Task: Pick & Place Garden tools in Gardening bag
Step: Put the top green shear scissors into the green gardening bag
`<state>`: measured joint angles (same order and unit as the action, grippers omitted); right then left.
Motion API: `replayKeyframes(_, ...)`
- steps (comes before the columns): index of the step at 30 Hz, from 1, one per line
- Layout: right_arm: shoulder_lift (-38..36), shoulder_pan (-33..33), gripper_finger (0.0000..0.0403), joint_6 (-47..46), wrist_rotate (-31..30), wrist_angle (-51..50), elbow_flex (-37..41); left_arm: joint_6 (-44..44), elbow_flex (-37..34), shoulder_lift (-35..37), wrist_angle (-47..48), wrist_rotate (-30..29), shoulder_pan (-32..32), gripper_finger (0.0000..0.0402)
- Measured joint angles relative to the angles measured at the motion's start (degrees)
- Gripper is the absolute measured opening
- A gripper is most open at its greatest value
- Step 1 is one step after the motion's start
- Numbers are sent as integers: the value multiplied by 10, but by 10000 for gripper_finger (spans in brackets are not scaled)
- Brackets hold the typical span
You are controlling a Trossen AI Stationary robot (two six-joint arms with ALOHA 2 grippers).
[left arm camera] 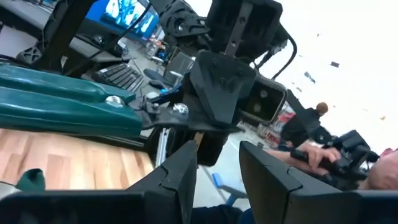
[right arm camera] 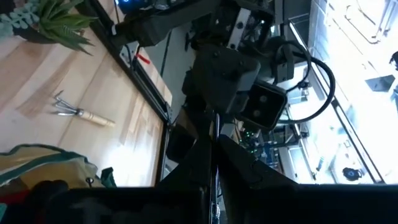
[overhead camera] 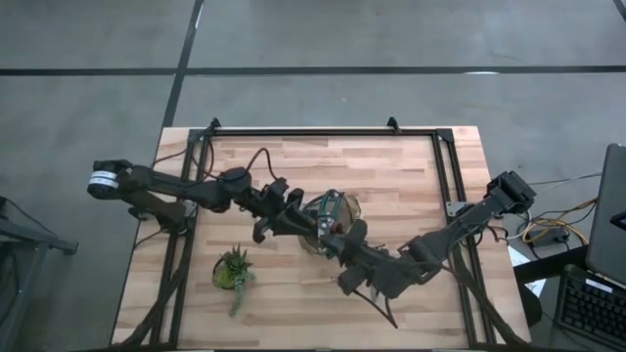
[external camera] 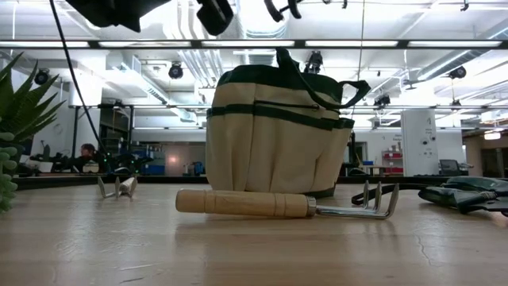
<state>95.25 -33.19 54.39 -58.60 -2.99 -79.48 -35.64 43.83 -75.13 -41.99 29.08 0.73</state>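
The round olive and tan gardening bag [overhead camera: 344,203] [external camera: 274,127] stands upright on its base at mid-table. My right gripper [overhead camera: 337,233] [right arm camera: 212,146] is above it, shut on pruning shears [left arm camera: 62,102]. My left gripper [overhead camera: 279,217] [left arm camera: 217,152] hovers open and empty just left of the bag, facing the right gripper. Something red [right arm camera: 18,193] shows inside the bag. A wooden-handled pronged tool [external camera: 262,204] lies flat in front of the bag. A second one [external camera: 117,187] [right arm camera: 81,113] lies farther off. Another pair of shears [external camera: 464,195] lies on the table. My right gripper holds the shears at their pivot end [left arm camera: 177,112], pinched between the shut fingers; the gripper's own body hides the exact place of contact. The handles [left arm camera: 56,93] stick out toward the table's far side. The shears are clear of the table, above the bag's rim.
A small potted succulent [overhead camera: 233,269] [external camera: 9,135] stands at the near left of the table. A dark metal frame [overhead camera: 323,133] runs along the table's far and side edges. A person [left arm camera: 323,146] shows beyond the table in the left wrist view.
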Motion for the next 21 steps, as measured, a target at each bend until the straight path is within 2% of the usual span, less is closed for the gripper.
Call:
replayKeyframes(9,-7,-6,8,-33,8,-2,0,30,0,9,18,-3,0,124)
replayKeyframes(16,-15,-11,8,-124,61,4,1,58,0,21,24,-2,-3,124)
replayKeyframes(21,-29,-13,8,-196,84,8,1,142,0,54,77,-2,-8,123)
